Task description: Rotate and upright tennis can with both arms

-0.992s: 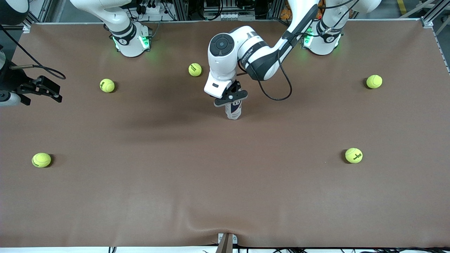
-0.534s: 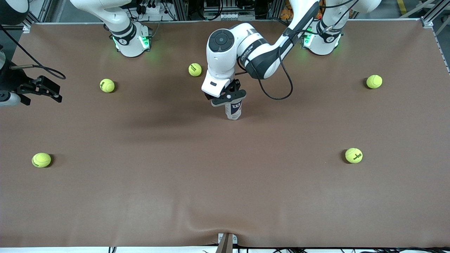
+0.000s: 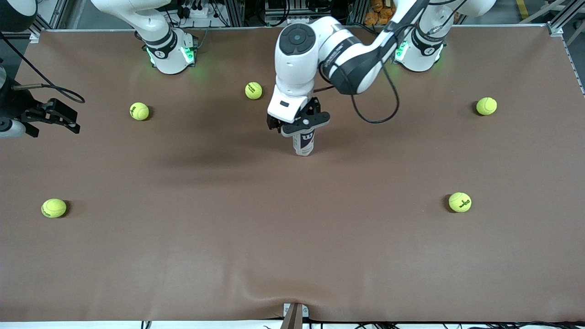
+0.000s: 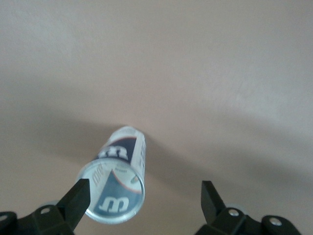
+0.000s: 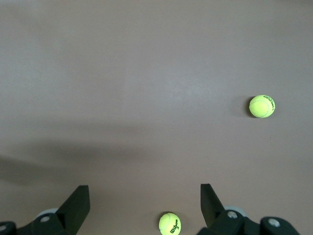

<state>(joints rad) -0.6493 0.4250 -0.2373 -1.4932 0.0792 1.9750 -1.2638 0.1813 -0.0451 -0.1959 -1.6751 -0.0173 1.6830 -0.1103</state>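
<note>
A: Brown matte surface (image 3: 292,237), wide, five yellow-green felt tennis balls scattered; nearest to the action is one (image 3: 253,90) by the bases.

B: Arms?

A: White jointed left arm (image 3: 347,64) reaches from its base to mid-surface. White right arm (image 3: 146,23) waits, its black two-finger hand (image 3: 50,116) parked high above the right arm's end of the surface, fingers spread, nothing in it.

B: The can?

A: Slim clear plastic tennis can with white-and-navy "W" label (image 3: 303,142) stands upright mid-surface, base down.

B: What changed?

A: Over the last second the left arm's black hand (image 3: 304,124) lifted and shifted slightly; can didn't move. Left wrist view: fingers (image 4: 78,198) spread wide, can's top (image 4: 113,196) just beside one, not squeezed. Released.

B: Meaning?

A: Likely done; left arm only needs to back away without clipping it.
</note>
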